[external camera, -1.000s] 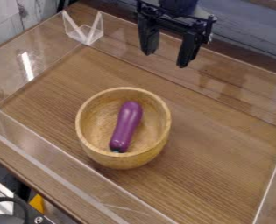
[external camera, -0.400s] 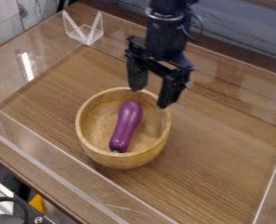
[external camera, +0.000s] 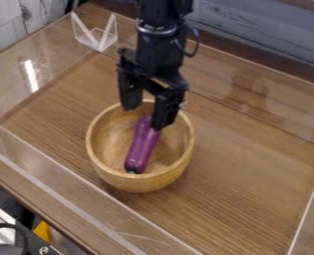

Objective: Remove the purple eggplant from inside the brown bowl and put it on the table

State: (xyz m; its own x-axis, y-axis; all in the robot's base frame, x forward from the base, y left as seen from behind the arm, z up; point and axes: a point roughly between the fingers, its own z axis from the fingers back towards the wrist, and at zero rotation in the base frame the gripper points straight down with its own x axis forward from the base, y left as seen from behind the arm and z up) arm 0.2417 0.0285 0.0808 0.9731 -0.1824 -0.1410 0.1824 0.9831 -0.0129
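The tool [external camera: 148,108], spread wide, hovers at the bowl's [external camera: 101,157] far side, above the eggplant [external camera: 142,146].

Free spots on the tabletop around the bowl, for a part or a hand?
Table: bare right of the bowl to the clear wall, and left of it to the left wall. Crowded: bowl's far rim, with the open claw over it and the eggplant inside.
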